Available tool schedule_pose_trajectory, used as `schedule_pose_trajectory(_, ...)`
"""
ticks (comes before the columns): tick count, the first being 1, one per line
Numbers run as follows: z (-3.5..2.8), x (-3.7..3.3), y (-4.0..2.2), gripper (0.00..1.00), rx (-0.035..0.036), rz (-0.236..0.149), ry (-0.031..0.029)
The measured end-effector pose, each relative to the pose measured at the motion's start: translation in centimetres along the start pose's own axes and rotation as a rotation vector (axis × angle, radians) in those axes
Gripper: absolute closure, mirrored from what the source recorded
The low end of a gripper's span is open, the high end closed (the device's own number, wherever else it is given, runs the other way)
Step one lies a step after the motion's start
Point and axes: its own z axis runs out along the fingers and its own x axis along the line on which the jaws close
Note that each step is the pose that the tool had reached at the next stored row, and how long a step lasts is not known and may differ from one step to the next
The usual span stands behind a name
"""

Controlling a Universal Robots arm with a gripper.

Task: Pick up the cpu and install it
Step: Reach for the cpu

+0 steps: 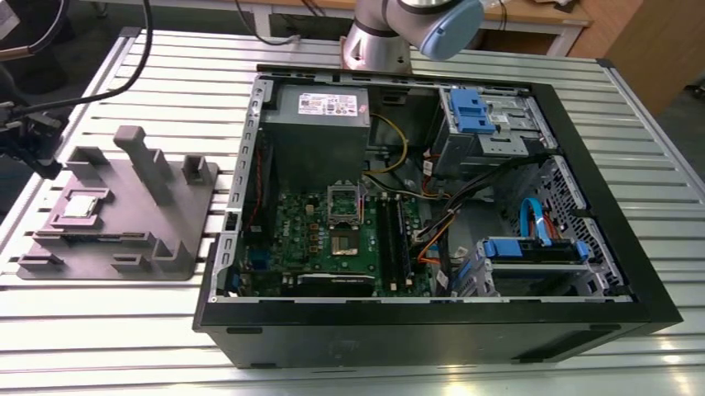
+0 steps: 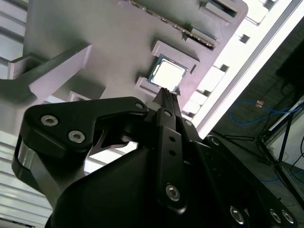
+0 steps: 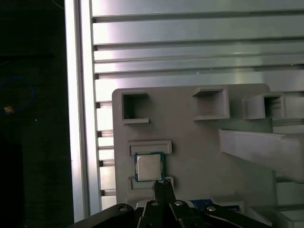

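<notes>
Hand [image 3: 162, 186] is poised over the grey tray [image 3: 199, 147]; in both wrist views its black fingertips appear drawn together with nothing between them, though the gap is hard to judge from these angles. The cpu [image 3: 148, 167] lies flat in a shallow square seat of the tray, silvery top up, bracketed by two low raised ledges; it is not held. The fingertips line up at one edge of the cpu; they do not touch it but stand well above it. In the exterior view the tray rests on the slatted metal surface [image 1: 144, 330] towards the exterior view's left, with the cpu [image 1: 82, 205] near the tray's outer side; the open computer case [image 1: 441, 330] stands just beside the tray, its green circuit board [image 1: 330, 247] well apart from the cpu.
</notes>
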Motion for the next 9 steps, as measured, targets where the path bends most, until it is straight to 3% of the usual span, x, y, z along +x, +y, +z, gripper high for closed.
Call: schedule_pose_trajectory(9, 1.63, 0.24, -0.09, 0.89, 0.0, 0.0, 0.0002)
